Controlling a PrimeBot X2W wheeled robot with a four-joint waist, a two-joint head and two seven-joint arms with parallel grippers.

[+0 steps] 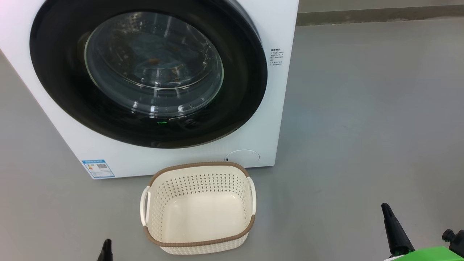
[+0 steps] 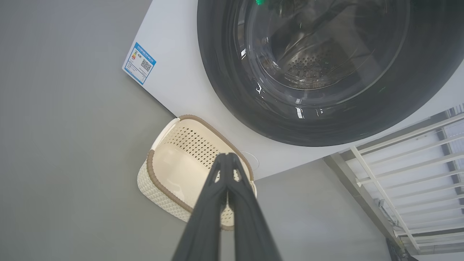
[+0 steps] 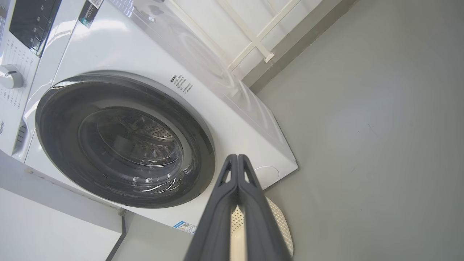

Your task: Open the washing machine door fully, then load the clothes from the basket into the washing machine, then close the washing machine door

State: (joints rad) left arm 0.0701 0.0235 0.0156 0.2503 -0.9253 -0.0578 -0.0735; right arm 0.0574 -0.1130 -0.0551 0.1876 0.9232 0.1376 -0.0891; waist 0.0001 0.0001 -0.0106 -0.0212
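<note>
grey floor (image 1: 362, 127). washer (image 1: 277, 108) upper left of frame, door (image 1: 58, 83) closed, dark drum (image 1: 156, 54) behind its glass. basket (image 1: 203, 166) bottom centre, just before washer. left tool (image 2: 227, 156), right tool (image 3: 237, 157): both pinched together, gripping nothing.

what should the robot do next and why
Likely just hold back and stop: the washing machine door looks shut, the basket is empty, the dark drum shows through the door glass, and the left claw and right claw are shut, holding nothing.

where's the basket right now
In the head view the basket sits empty on the floor at lower centre, right in front of the washing machine, below its shut door.
</note>
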